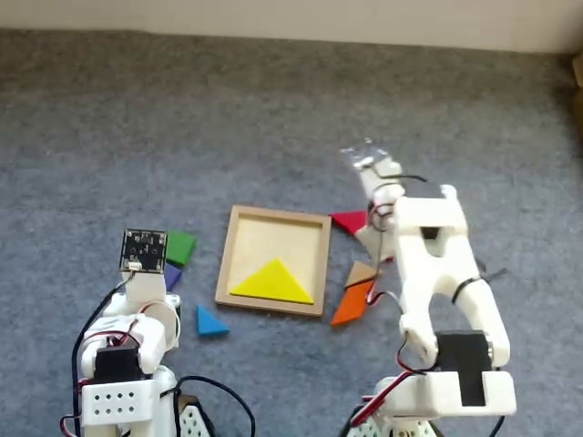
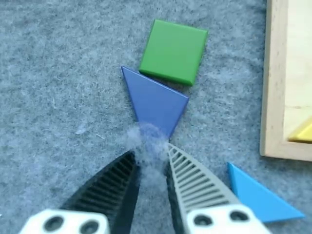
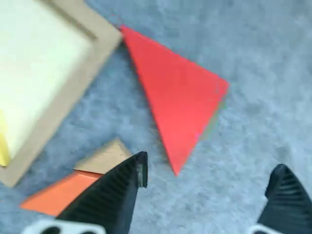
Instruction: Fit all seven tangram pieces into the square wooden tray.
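Observation:
The square wooden tray (image 1: 231, 258) lies mid-table and holds a yellow triangle (image 1: 271, 282). To its left are a green square (image 2: 173, 50), a dark blue triangle (image 2: 156, 103) and a light blue triangle (image 2: 258, 196). My left gripper (image 2: 151, 155) is low over the carpet, its fingers narrowly pinched on the dark blue triangle's near corner. To the right of the tray lie a red triangle (image 3: 175, 100), a tan piece (image 3: 105, 157) and an orange piece (image 3: 58, 195). My right gripper (image 3: 207, 181) hangs open just short of the red triangle's tip, nothing between its fingers.
Grey carpet covers the table. The tray's corner (image 3: 85, 46) sits close beside the red triangle. The left arm's wrist (image 1: 144, 250) overhangs the green square and dark blue triangle in the high view. Open carpet stretches behind the tray.

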Robot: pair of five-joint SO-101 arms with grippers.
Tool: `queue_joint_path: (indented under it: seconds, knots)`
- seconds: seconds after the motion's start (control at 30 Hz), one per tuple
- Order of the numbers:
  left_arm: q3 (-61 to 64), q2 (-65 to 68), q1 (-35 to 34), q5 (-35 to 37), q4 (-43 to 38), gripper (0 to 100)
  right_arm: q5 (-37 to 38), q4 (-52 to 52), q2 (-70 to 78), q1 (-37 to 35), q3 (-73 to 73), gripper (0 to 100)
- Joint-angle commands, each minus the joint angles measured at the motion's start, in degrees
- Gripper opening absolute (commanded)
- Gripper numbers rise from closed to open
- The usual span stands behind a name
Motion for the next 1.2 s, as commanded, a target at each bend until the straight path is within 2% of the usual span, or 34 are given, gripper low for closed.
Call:
queue_joint_path:
  seconds: [0.0,0.27,0.57,0.73,1.17]
  knots:
    - [1.54,-0.48,0.57,-0.18,-0.79,8,-0.70,-0.75,-3.47,-4.62,-2.15,37.7]
    - [1.54,-0.48,0.57,-0.18,-0.79,8,-0.53,-4.18,-1.36,-6.20,-3.30,37.7]
    - [1.54,-0.48,0.57,-0.18,-0.79,8,-0.53,6.99,16.40,-6.20,-23.69,37.8]
    - [1.54,-0.48,0.57,-0.18,-0.79,8,4.13,9.01,23.52,-6.20,-30.46,37.7]
    - [1.54,-0.48,0.57,-0.18,-0.79,8,8.00,9.01,31.96,-4.97,-31.60,37.5]
